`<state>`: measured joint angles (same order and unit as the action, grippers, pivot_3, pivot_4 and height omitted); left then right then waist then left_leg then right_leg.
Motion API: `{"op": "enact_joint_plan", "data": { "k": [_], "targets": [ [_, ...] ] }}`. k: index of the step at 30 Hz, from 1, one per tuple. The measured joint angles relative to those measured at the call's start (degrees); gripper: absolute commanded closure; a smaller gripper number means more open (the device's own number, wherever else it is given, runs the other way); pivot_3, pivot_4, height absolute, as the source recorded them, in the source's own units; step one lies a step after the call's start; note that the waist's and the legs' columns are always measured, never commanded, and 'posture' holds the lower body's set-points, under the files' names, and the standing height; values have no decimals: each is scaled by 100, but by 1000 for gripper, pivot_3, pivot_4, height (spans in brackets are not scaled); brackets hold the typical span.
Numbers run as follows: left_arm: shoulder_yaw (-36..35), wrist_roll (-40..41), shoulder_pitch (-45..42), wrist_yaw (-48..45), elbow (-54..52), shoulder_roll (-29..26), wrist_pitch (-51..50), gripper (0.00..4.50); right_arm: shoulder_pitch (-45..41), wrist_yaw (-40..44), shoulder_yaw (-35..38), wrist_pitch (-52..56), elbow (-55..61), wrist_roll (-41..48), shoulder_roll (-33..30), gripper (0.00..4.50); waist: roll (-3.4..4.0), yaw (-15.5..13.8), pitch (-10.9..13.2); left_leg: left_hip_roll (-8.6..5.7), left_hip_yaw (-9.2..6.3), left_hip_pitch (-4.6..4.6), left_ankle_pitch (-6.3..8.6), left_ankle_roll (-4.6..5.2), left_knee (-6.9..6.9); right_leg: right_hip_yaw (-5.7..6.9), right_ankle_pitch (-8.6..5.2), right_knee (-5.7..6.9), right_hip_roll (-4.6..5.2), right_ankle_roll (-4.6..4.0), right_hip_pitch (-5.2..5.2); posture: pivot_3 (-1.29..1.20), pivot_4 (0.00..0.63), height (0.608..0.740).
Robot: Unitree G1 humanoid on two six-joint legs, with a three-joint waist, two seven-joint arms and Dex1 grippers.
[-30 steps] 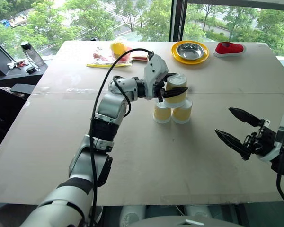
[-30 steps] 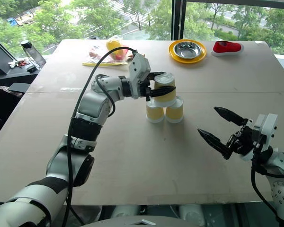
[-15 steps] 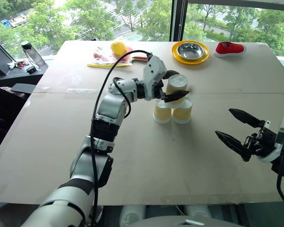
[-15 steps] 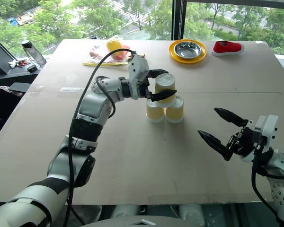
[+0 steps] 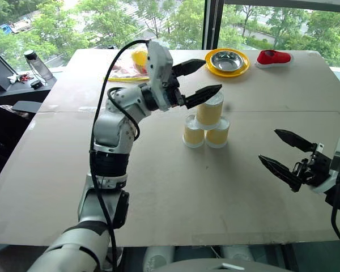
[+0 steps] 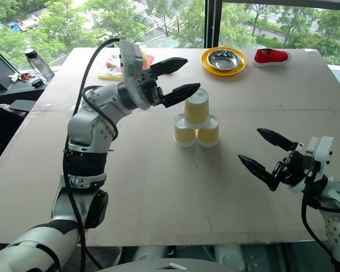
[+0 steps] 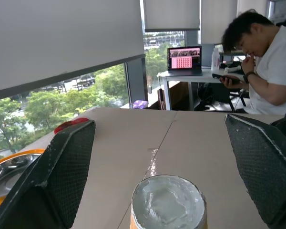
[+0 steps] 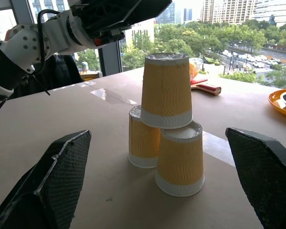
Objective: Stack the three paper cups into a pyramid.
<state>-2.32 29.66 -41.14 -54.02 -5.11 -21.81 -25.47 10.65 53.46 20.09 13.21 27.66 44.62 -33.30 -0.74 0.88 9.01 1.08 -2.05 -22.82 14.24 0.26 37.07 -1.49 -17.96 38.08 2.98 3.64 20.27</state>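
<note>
The three paper cups stand upside down as a pyramid at the middle of the table. Two yellow cups [image 5: 194, 131] [image 5: 218, 133] sit side by side, and the third cup [image 5: 209, 110] rests on top of them. My left gripper [image 5: 211, 75] hangs open just above and to the left of the top cup, apart from it. The left wrist view shows that cup's white base [image 7: 167, 202] low between the spread fingers [image 7: 62, 167]. My right gripper [image 5: 268, 145] is open and empty, low at the right, facing the stack [image 8: 166, 90].
A steel bowl on a yellow plate [image 5: 228, 61] and a red object [image 5: 273, 57] lie at the table's far edge, with a yellow packet [image 5: 133, 65] at the far left. A bottle [image 5: 38, 65] stands on a side desk. A seated person [image 7: 262, 67] shows beyond the table.
My left gripper opened, let go of the top cup, then rose and drew back to the left. The cup stays on the two below. The right gripper has not moved.
</note>
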Motion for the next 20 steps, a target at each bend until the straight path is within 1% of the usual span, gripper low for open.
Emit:
{"op": "enact_joint_plan", "data": {
  "k": [2, 4, 6, 9, 10, 12, 13, 15, 20],
  "targets": [
    [-19, 34, 736, 62, -457, -367, -243, 46, 115, 78, -1, -48, -138, -59, 19, 0, 3, 6, -1, 7, 3, 4, 0, 1, -4, -4, 0, 0, -1, 0, 0, 0, 150, 740],
    [-113, 105, 1702, 149, -926, -660, -498, 46, 262, 163, 13, -147, -272, -152, 47, 0, 5, 2, -1, 15, 6, 7, 2, 3, -5, -7, 0, 0, 0, 0, 0, 0, 150, 740],
    [-319, 195, 2582, 332, -1295, -737, -644, 46, 407, 320, -4, -311, -455, -311, 48, 0, 5, -19, 0, 16, 7, 5, 3, 5, -3, -7, 0, -1, 3, -1, -1, 0, 150, 740],
    [-602, 47, 3868, 752, -1747, -742, -515, 46, 581, 615, -61, -647, -872, -620, 52, 0, 5, -42, 0, 14, 6, 12, 4, 7, -2, -6, 0, -7, 11, -2, -14, 0, 150, 740],
    [-604, -28, 4062, 819, -1783, -739, -488, 46, 614, 663, -85, -714, -968, -680, 51, 0, 5, -64, 0, 13, 3, 16, 4, 7, -1, -6, 0, -7, 13, -3, -19, 0, 150, 740],
    [-559, -291, 4741, 1028, -2017, -697, -216, 46, 606, 821, -174, -973, -1318, -898, 64, 0, 6, -62, -1, 12, 6, 30, 5, 7, 0, -10, 0, -9, 15, -5, -33, 0, 150, 740],
    [-456, -439, 5005, 1126, -2089, -650, -89, 46, 605, 879, -187, -1085, -1525, -993, 84, 0, 7, -67, -1, 11, 5, 37, 5, 7, -1, -13, 0, -12, 17, -6, -44, 0, 150, 740],
    [-293, -674, 5236, 1275, -2091, -568, 94, 46, 580, 927, -222, -1228, -1795, -1099, 123, 0, 7, -93, 0, 10, -1, 47, 5, 7, -1, -16, 0, -12, 17, -10, -54, 0, 150, 740],
    [-171, -1047, 5329, 1491, -1913, -457, 674, 46, 498, 1065, -342, -1616, -2335, -1378, 138, 0, 15, -97, -5, 11, 13, 67, 5, 7, -10, -19, 1, -12, 15, -13, -62, 0, 150, 740]
  ]
}}
